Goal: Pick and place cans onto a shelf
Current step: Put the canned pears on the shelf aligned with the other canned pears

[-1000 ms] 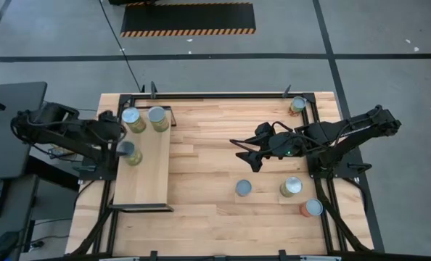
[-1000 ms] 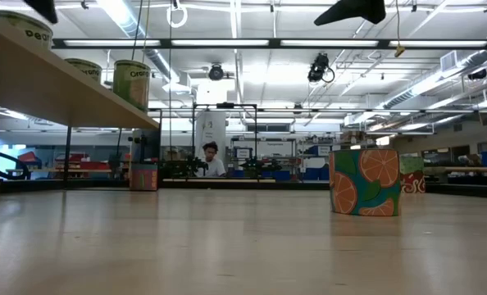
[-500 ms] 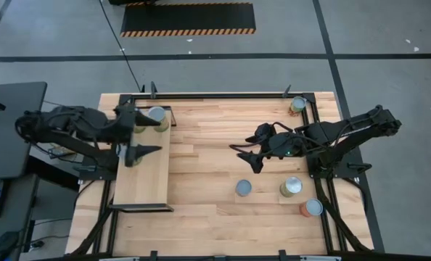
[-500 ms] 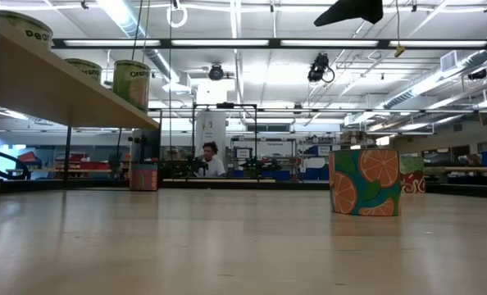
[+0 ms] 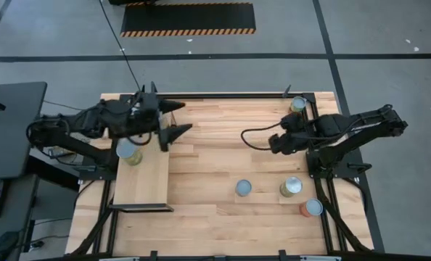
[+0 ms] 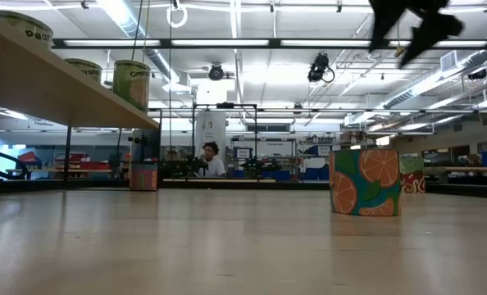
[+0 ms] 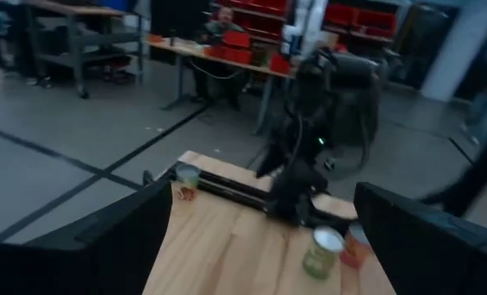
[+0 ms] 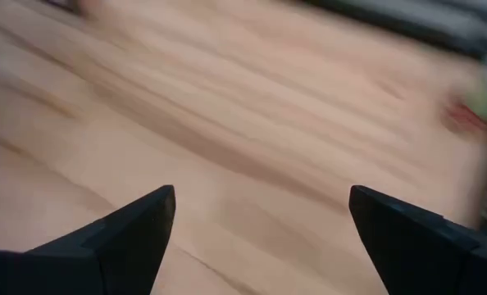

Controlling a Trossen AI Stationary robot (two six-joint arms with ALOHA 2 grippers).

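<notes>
From above, the left gripper (image 5: 173,119) hangs over the far end of the shelf (image 5: 144,181), fingers spread wide and holding nothing. One can (image 5: 129,151) shows on the shelf beside the arm. The right gripper (image 5: 273,140) is over the table's (image 5: 208,217) right side, spread and holding nothing. A grey can (image 5: 243,188), a green can (image 5: 291,187) and an orange-red can (image 5: 311,209) sit near the front right; another can (image 5: 297,105) stands at the far right corner.

From table height, three cans (image 6: 131,82) stand on the shelf, and an orange-patterned can (image 6: 365,181) stands on the table.

The left wrist view shows wide fingers (image 7: 104,246) and a green can (image 7: 321,251) far off.

The right wrist view shows wide fingers (image 8: 112,242) over bare wood.
</notes>
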